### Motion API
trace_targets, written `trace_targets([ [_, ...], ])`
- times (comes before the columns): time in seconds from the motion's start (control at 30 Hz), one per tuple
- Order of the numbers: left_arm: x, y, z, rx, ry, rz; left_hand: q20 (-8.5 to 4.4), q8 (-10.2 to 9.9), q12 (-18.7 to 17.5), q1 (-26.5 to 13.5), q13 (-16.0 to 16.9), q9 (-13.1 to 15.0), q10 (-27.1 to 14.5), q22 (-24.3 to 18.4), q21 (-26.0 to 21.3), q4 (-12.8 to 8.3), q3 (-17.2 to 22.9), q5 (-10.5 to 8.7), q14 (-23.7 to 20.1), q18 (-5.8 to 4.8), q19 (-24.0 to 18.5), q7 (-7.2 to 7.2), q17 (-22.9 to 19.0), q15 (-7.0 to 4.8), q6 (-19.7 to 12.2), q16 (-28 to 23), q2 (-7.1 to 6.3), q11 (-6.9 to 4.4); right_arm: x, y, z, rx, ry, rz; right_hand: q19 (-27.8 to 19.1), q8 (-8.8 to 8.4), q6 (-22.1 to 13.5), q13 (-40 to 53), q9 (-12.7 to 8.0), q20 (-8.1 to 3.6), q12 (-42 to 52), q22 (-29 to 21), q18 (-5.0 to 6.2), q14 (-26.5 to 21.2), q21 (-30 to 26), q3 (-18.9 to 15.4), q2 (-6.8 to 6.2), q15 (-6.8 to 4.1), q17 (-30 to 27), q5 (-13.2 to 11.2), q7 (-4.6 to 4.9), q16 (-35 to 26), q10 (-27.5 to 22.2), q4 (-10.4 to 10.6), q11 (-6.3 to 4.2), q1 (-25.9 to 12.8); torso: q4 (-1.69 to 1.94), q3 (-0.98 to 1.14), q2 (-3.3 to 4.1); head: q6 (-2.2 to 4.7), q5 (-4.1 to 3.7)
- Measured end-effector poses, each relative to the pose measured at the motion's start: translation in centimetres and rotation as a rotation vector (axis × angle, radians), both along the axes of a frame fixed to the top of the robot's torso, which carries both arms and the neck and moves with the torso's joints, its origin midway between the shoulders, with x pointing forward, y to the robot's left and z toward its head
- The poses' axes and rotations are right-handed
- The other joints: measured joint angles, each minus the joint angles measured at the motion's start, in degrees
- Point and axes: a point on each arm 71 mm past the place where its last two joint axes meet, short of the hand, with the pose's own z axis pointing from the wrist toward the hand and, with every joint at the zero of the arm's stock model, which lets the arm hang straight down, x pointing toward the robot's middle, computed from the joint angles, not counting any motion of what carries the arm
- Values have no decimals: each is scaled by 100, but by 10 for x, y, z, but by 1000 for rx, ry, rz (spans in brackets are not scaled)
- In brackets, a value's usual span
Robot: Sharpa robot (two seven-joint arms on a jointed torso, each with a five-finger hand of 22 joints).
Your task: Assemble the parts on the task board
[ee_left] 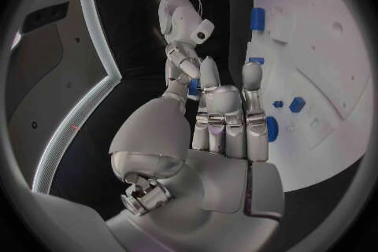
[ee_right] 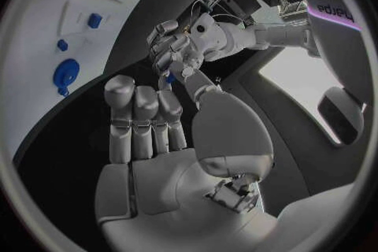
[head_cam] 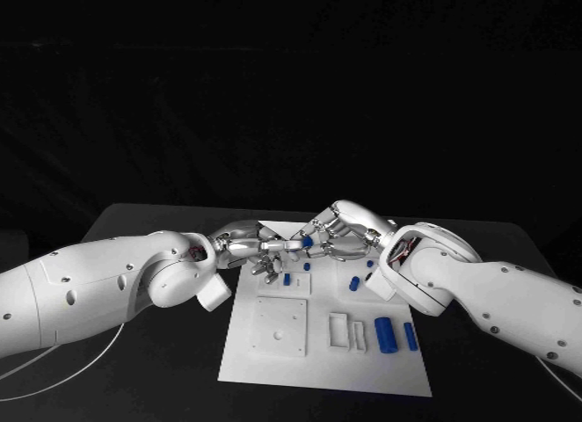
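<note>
White rectangular task board (head_cam: 327, 369) lay flat at mid-table on the black table (head_cam: 139, 220). Two blue cylindrical parts (head_cam: 385, 335) lay side by side toward the board's right; smaller blue parts (head_cam: 288, 281) sat nearer its far end. Left hand (head_cam: 256, 249) and right hand (head_cam: 331, 239) met above the board's far edge, fingertips together round a small blue part (head_cam: 307, 242). Which hand actually gripped the piece could not be told.
</note>
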Motion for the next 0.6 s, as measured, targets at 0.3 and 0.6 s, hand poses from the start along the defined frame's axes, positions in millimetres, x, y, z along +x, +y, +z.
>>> trace_targets([
  [0.3, 1, 1, -1, 8, 6, 5, 0, 0, 0, -142, 0, -24, -1, -1, -24, 87, -118, 159, -34, 0, 0, 21, 0, 33, -21, 0, -141, 1, 0, 0, 0, -2, 1, 8, 0, 0, 0, 7, 0, 0, 0, 14, -1, 0, 0, 104, -69, 0, 5, -40, 0, 0, 0, 73, 1, -69, -1, 0, 0, -2, -13],
  [0.6, 2, 4, -1, 14, 9, 11, 0, 0, 0, -207, 4, -24, -23, -1, -54, 165, -592, 329, -55, 0, -1, 21, -12, 54, -21, 0, -129, 23, 1, -2, -1, -10, 3, 9, 20, 0, 0, 13, 0, -19, 1, 14, -1, 0, -22, 183, -75, 0, 14, -45, 0, 0, -1, 86, 1, -74, -3, 0, -1, 4, -23],
])
